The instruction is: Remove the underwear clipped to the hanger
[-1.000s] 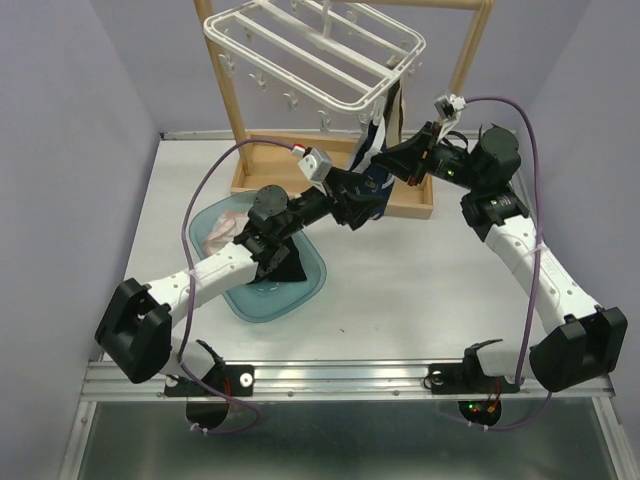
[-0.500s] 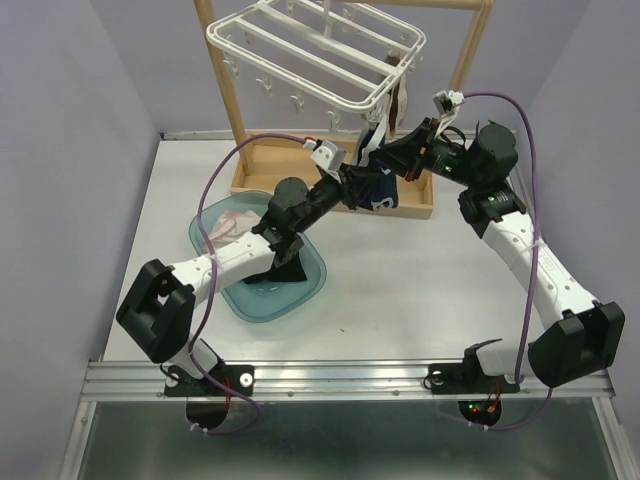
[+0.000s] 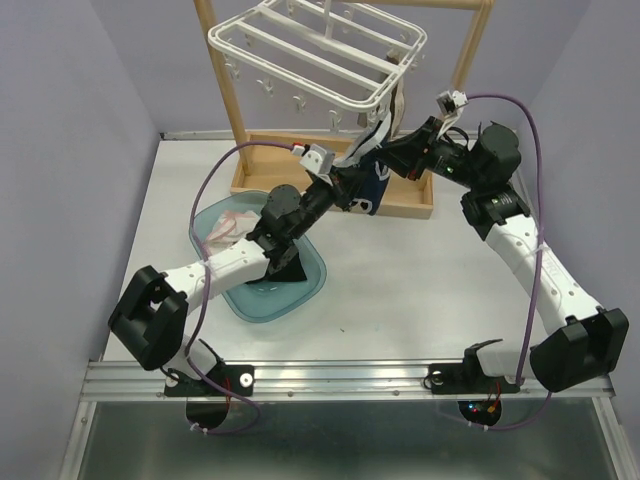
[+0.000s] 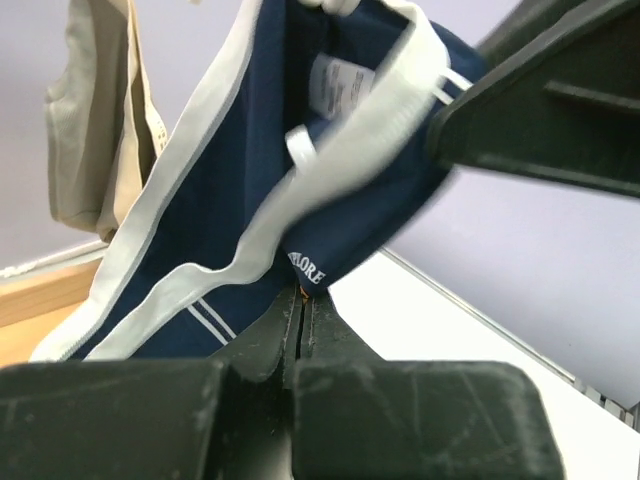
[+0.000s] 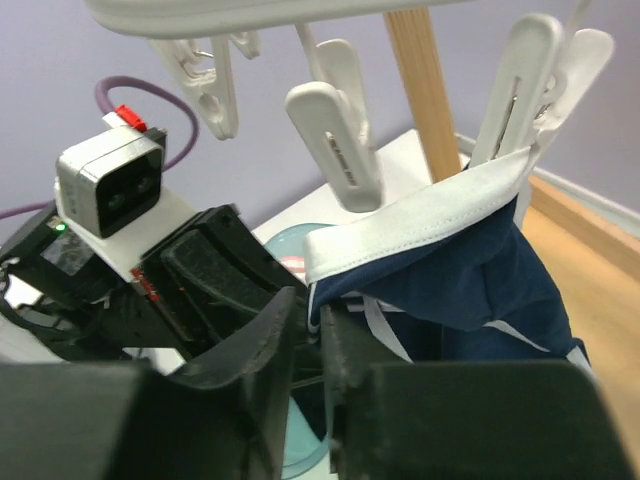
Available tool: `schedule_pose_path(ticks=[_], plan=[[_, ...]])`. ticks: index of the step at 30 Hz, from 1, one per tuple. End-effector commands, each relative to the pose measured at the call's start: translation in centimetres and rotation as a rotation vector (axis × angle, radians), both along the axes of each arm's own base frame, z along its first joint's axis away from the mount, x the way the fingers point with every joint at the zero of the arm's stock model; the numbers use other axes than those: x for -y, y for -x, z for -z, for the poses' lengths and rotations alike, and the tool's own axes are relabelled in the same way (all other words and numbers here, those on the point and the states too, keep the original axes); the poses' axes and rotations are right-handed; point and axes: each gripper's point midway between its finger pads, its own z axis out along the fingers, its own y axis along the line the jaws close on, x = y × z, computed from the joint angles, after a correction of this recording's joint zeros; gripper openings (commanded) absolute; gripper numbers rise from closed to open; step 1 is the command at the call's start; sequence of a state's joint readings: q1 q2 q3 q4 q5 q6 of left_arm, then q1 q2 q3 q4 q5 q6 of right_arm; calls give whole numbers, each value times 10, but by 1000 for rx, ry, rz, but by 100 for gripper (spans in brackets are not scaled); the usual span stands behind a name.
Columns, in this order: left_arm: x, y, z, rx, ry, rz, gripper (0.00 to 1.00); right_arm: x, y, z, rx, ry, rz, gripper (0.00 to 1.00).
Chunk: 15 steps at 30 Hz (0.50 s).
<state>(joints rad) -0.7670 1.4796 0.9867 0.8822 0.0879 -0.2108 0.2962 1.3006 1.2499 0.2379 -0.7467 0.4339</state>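
on the table point(image 3: 420, 290) a wooden stand point(image 3: 222, 90) at the far side carries the white hanger point(image 3: 330, 60). a teal basin point(image 3: 305, 285) sits near left with a pink garment point(image 3: 225, 225) inside. the navy underwear point(image 3: 372, 188), white-trimmed, hangs from a clip point(image 5: 520, 80) at the hanger's right end, with a beige garment point(image 4: 85, 120) just beside it. the left gripper point(image 4: 300, 305) is closed, pinching the navy cloth just below its waistband. the right gripper point(image 5: 310, 320) is narrow, with the waistband edge between its fingers. white letters "lore" show on the cloth; the tag point(image 4: 335, 85) print is too blurred to read.
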Motion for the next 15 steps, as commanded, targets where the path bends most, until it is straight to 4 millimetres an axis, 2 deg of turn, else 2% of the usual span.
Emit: schedule_pose_path(ticks=[1,2,3,5,9,15], plan=[[-24,16,-35,90,78,-30,0,18,3,-27,134,34,99,29],[-27,18,-35,92,81,-29,0,21,2,-27,136,38,112,34],[-30,19,-29,82,73,-34,0,27,-2,-26,136,42,136,45],[-36,24,-32,89,81,-35,0,33,-6,-25,136,46,158,54],[-47,26,-31,84,82,-52,0,40,-12,-29,149,49,178,64],[-65,25,-35,84,84,-76,0,34,-29,-35,155,53,148,73]])
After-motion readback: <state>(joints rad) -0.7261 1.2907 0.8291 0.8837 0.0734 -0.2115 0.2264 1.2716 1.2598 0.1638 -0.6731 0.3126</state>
